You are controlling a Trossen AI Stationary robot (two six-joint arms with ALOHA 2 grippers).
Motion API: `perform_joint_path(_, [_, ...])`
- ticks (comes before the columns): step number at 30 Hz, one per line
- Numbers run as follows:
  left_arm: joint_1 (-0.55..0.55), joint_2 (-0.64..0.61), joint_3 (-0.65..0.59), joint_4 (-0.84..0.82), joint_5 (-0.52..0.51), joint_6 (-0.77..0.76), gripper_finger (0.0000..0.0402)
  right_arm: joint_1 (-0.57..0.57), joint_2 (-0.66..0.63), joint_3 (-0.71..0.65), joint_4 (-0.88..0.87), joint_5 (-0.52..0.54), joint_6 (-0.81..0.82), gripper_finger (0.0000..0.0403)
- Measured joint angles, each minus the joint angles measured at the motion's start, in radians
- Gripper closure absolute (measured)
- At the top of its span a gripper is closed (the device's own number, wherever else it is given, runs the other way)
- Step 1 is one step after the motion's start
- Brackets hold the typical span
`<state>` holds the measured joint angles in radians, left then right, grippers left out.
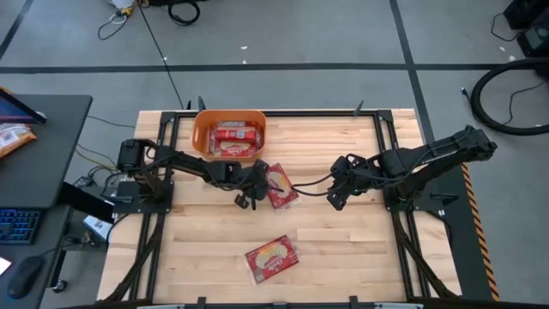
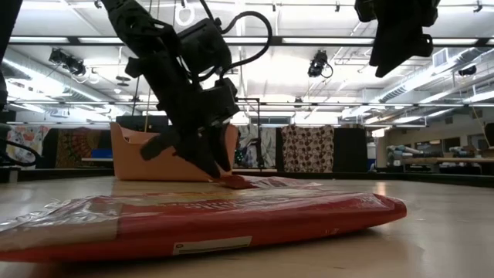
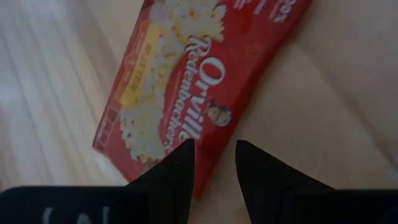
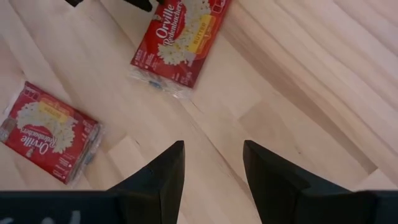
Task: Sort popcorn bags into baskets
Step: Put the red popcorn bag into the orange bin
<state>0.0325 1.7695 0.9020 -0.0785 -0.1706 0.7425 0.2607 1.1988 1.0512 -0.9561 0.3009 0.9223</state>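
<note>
An orange basket (image 1: pixel 199 137) stands at the table's far edge with red popcorn bags (image 1: pixel 233 136) inside; it also shows in the low view (image 2: pixel 135 158). One popcorn bag (image 1: pixel 281 187) lies flat mid-table, and another (image 1: pixel 272 259) lies flat nearer the front (image 2: pixel 201 220). My left gripper (image 1: pixel 262 184) (image 3: pixel 214 162) is open and lowered onto the mid-table bag's long edge (image 3: pixel 186 124). My right gripper (image 1: pixel 334 196) (image 4: pixel 213 163) hangs open above bare wood to that bag's right, holding nothing. My left gripper comes down at a slant from the left at the mid-table bag's long edge (image 3: pixel 208 158). One finger (image 3: pixel 180 168) stands over the bag, the other (image 3: pixel 258 171) over the wood. The bag lies flat. I cannot tell whether the fingertips touch it.
Black frame rails (image 1: pixel 390 163) run along the table's left and right sides. Bare wood (image 1: pixel 360 257) lies at the front right. A side desk (image 1: pixel 43 129) with a keyboard and an orange-yellow snack packet (image 1: pixel 13 137) stands off the table's left.
</note>
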Motion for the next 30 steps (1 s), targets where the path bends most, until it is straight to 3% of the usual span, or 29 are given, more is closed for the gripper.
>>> perform_joint_path(9, [0.029, 0.026, 0.001, -0.010, 0.012, 0.003, 0.0289, 0.000, 0.000, 0.000, 0.047, 0.021, 0.001, 0.0234])
perform_joint_path(19, [0.014, 0.048, 0.004, -0.019, 0.001, -0.029, 0.0385, 0.000, 0.001, 0.000, 0.068, 0.022, 0.002, 0.0234])
perform_joint_path(24, [0.020, -0.001, 0.004, -0.064, 0.021, -0.164, 0.0395, 0.000, 0.001, 0.000, 0.068, 0.022, -0.006, 0.0234])
perform_joint_path(30, [0.048, -0.127, 0.068, -0.220, 0.207, -0.325, 0.0398, 0.000, 0.001, 0.000, 0.065, 0.024, -0.043, 0.0234])
